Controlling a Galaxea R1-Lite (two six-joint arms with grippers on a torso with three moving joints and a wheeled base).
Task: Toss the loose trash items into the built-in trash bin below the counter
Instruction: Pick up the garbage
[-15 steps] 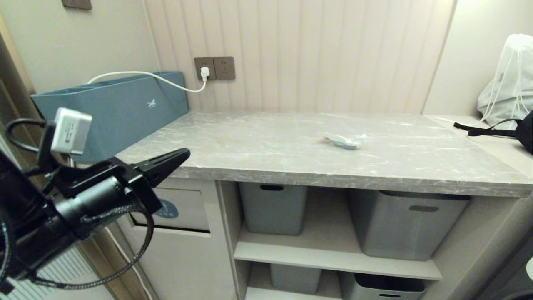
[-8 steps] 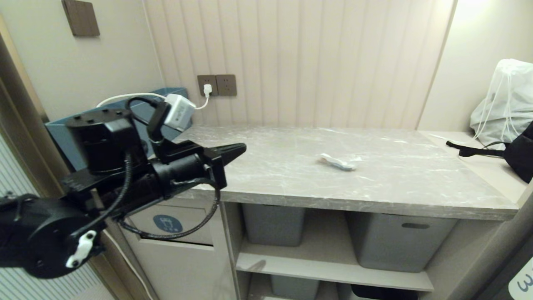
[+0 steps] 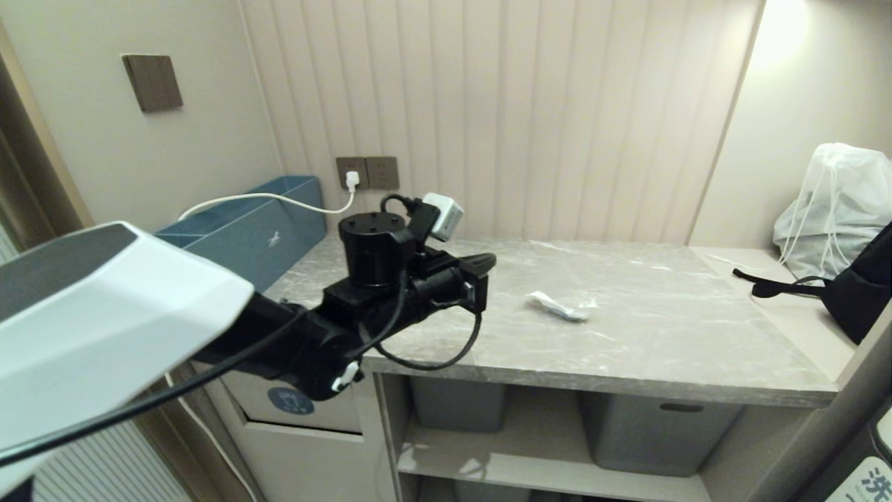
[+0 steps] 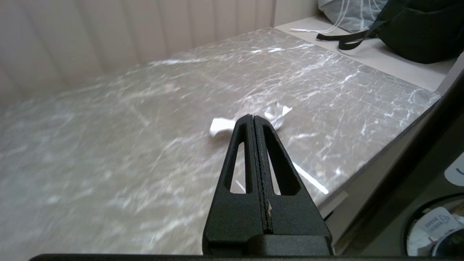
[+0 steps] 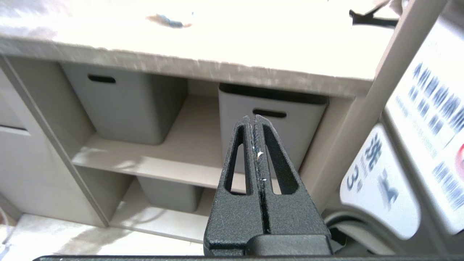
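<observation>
A crumpled white plastic wrapper [image 3: 557, 307] tinged pale blue lies loose near the middle of the grey marble-look counter [image 3: 641, 355]. My left gripper [image 3: 491, 261] reaches out level above the counter's left part, shut and empty, its tip a short way left of the wrapper. In the left wrist view the wrapper [image 4: 222, 125] shows just past the shut tip of the left gripper [image 4: 252, 117]. The built-in trash bin [image 3: 289, 402], a beige flap with a round blue sticker, sits under the counter's left end, partly hidden by my arm. My right gripper [image 5: 252, 119] hangs shut and empty, low before the shelves.
A long teal box [image 3: 258, 233] with a white cable stands at the counter's back left. A white drawstring bag [image 3: 829, 209] and a black bag [image 3: 867, 293] lie at the right. Grey tubs [image 3: 662, 432] fill the shelves. A dark grey machine with printed labels [image 5: 417, 145] stands close at the right.
The head camera has risen, so the scene sits lower in view. My left arm has come down a little and stretched over the counter toward the wrapper, still shut.
</observation>
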